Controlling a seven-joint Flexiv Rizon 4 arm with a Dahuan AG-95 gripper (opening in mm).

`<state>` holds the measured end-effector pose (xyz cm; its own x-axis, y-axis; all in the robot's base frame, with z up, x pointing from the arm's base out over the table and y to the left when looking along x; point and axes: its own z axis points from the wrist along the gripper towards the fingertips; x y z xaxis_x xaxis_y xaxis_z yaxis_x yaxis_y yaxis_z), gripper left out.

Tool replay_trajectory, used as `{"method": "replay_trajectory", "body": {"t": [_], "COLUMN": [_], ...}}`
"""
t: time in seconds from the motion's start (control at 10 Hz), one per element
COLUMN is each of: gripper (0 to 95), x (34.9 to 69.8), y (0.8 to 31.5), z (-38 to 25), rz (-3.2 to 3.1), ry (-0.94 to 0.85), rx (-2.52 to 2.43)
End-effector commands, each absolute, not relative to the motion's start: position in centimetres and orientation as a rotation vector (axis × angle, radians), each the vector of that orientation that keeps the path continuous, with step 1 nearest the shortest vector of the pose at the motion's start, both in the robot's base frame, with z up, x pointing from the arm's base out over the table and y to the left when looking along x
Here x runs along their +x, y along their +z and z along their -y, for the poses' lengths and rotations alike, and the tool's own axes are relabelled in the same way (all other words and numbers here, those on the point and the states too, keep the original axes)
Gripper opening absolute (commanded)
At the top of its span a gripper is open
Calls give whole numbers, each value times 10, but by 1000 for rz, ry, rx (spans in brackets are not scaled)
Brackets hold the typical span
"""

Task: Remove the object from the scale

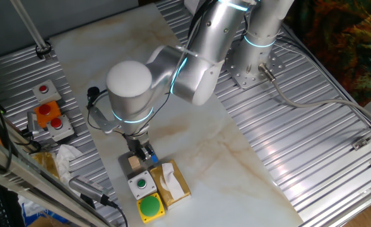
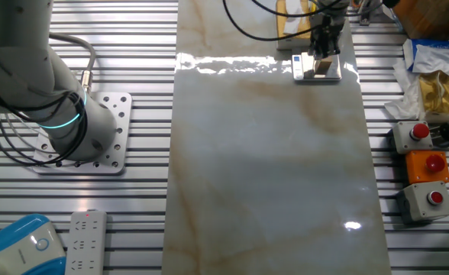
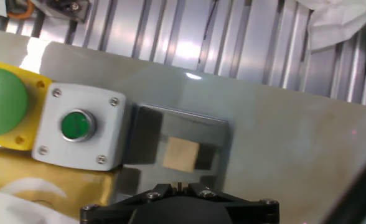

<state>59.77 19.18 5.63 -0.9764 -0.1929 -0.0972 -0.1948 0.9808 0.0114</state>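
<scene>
The object, a tiny tan cube (image 3: 181, 154), sits on the scale (image 3: 147, 134), a flat dark-grey platform. Both show in one fixed view, cube (image 1: 134, 162) on scale (image 1: 126, 165), and in the other fixed view, where the scale (image 2: 307, 70) has a white panel at its left edge. My gripper (image 1: 141, 150) hangs just above the cube, apart from it. In the hand view its fingertips (image 3: 178, 185) stand together at the bottom edge, shut and empty. In the other fixed view the gripper (image 2: 324, 47) partly hides the cube.
A grey box with a green button (image 3: 77, 126) touches the scale's left side, with a yellow box with a green mushroom button (image 3: 2, 102) beyond it. A yellow-brown tissue box (image 1: 173, 183) lies beside them. Red and orange button boxes (image 2: 427, 164) stand on the metal slats.
</scene>
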Motion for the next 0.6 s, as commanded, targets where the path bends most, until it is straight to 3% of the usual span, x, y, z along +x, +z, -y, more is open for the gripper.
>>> {"method": "replay_trajectory", "body": {"t": [0.1, 0.2, 0.3, 0.4, 0.5, 0.6], "gripper": [0, 190, 570, 760, 950, 950], "x": [595, 595, 595, 595, 595, 595], "y": [58, 58, 59, 59, 59, 59], "z": [-190, -190, -191, -191, -191, -192], "rz": [-3025, -3028, -3030, -3028, -3028, -3027], "ry": [17, 11, 16, 27, 34, 39], "rx": [-324, -345, -364, -372, -370, -369]}}
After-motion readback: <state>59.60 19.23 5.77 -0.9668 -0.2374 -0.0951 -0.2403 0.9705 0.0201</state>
